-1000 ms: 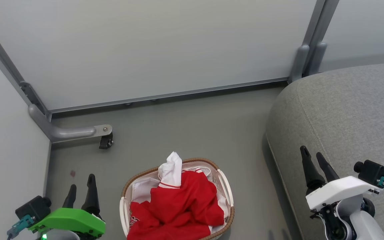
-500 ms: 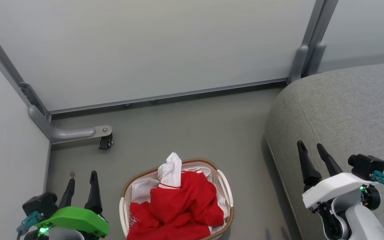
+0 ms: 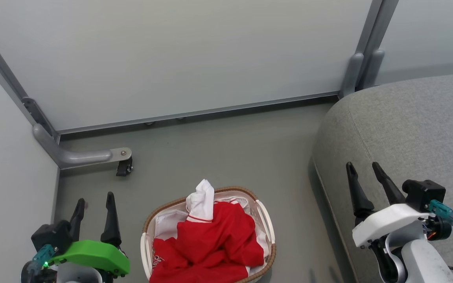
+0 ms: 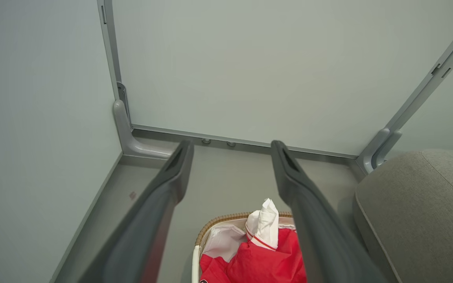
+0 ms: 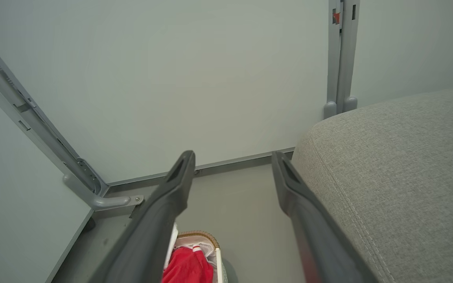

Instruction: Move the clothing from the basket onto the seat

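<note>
Red clothing (image 3: 210, 245) with a white sleeve sticking up fills the white lattice basket (image 3: 267, 224), which stands on the grey floor at the bottom centre of the head view. The clothing (image 4: 258, 261) and basket rim (image 4: 218, 222) also appear low in the left wrist view. The grey seat (image 3: 407, 129) rises at the right. My left gripper (image 3: 94, 200) hangs open left of the basket, holding nothing. My right gripper (image 3: 362, 167) is open over the seat's left edge, empty. In the right wrist view the clothing (image 5: 187, 267) peeks between the fingers, beside the seat (image 5: 399, 177).
Pale partition walls (image 3: 179, 55) close off the back and left. A grey metal foot with a black caster (image 3: 124, 167) juts onto the floor at the left. A grey post (image 3: 364, 51) stands behind the seat. Bare floor (image 3: 226, 149) lies beyond the basket.
Both grippers have risen a little in the head view; the right one has drifted slightly left. Basket and clothing have not moved.
</note>
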{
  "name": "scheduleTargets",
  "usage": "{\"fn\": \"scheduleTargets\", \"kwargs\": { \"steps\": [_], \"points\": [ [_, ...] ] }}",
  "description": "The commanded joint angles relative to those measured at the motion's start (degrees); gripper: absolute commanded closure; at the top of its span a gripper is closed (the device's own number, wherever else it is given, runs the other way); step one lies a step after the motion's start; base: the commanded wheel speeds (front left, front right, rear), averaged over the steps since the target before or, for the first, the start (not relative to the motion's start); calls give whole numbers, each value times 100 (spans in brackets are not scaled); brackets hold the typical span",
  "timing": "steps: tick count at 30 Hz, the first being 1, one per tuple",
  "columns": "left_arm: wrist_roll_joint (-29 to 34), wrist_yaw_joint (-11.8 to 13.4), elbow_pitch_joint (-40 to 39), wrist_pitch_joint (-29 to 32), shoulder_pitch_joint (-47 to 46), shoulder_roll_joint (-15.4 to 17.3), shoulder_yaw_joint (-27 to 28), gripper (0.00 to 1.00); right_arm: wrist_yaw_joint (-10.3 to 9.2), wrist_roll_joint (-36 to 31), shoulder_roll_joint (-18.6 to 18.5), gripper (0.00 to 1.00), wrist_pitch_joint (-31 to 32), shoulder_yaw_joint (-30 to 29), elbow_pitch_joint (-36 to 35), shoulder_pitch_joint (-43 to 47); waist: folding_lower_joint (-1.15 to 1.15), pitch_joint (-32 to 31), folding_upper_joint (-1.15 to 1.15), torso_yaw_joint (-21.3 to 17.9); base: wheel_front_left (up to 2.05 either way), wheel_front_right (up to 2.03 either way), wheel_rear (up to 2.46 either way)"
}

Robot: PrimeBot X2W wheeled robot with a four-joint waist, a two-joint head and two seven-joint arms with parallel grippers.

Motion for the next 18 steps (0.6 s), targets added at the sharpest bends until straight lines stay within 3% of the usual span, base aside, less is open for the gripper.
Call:
{"fn": "scheduleTargets", "kwargs": {
  "steps": [1,18],
  "points": [
    [167,45,-62,-53,-2,13,9,0,1,-171,-1,0,-68,1,28,-79,0,0,0,-1,0,0,0],
    [809,-171,293,-274,248,-239,159,0,1,-1022,57,0,-277,-81,419,30,0,-39,0,-28,0,0,0]
  ]
}}
